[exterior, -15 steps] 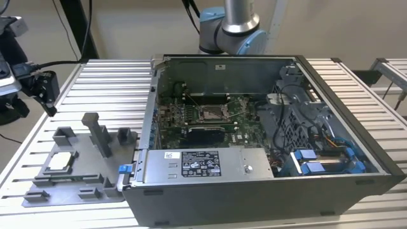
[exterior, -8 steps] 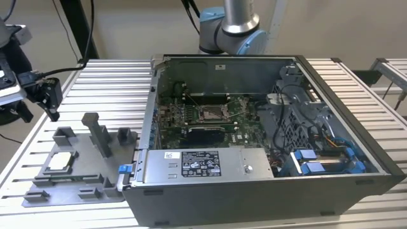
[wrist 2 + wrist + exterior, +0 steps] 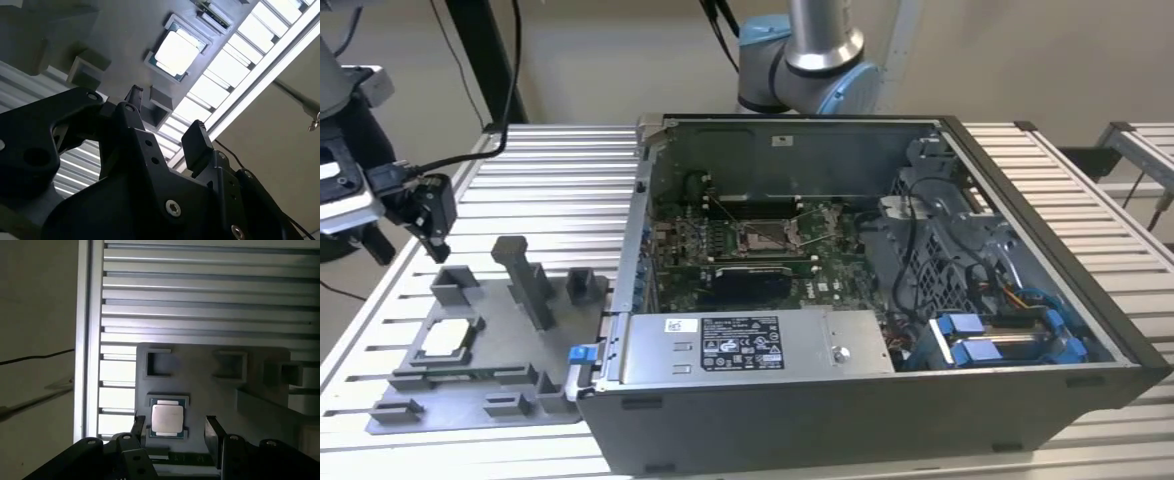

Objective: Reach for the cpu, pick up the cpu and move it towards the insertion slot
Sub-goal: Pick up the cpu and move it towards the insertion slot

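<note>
The cpu is a small silvery square chip lying in a frame on the grey fixture plate, at the exterior view's left. My gripper hangs above that plate, some way over the chip and apart from it. Both wrist views look down past the black fingers at the cpu. The gripper is open, with nothing between its fingers. The insertion slot, a square socket with a shiny metal frame, lies on the green board inside the computer case.
The open computer case fills the middle and right of the slatted aluminium table. Grey posts and blocks stand up from the fixture plate near the chip. The arm's base stands behind the case.
</note>
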Controlling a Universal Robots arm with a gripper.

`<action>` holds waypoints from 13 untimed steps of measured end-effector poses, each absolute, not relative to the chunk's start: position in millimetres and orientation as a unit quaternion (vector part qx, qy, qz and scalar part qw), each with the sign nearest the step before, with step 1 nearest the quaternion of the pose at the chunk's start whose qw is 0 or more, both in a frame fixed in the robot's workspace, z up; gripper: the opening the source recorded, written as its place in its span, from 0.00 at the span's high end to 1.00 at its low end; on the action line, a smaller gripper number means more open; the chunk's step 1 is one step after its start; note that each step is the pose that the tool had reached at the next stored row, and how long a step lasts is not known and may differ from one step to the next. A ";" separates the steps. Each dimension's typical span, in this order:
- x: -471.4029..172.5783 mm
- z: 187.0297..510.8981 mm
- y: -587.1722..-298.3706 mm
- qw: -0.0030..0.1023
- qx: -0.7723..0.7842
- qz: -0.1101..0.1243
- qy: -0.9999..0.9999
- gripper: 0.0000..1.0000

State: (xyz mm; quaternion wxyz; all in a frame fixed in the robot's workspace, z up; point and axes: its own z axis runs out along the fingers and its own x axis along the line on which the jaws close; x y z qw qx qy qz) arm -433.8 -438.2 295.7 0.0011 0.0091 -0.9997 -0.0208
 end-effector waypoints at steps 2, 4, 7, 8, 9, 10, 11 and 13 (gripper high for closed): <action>-433.8 293.1 -438.2 0.001 0.009 -0.021 -1.000 0.00; -433.8 290.3 -438.2 0.001 0.009 -0.021 -1.000 0.00; -433.8 286.6 -438.2 0.001 0.009 -0.021 -1.000 0.00; -433.8 285.6 -438.2 0.001 0.009 -0.021 -1.000 0.00; -433.8 284.6 -438.2 0.001 0.009 -0.021 -1.000 0.00; -433.8 283.7 -438.2 0.001 0.009 -0.021 -1.000 0.00; -433.8 283.2 -438.2 0.001 0.009 -0.021 -1.000 0.00; -433.8 283.3 -438.2 0.001 0.009 -0.021 -1.000 0.00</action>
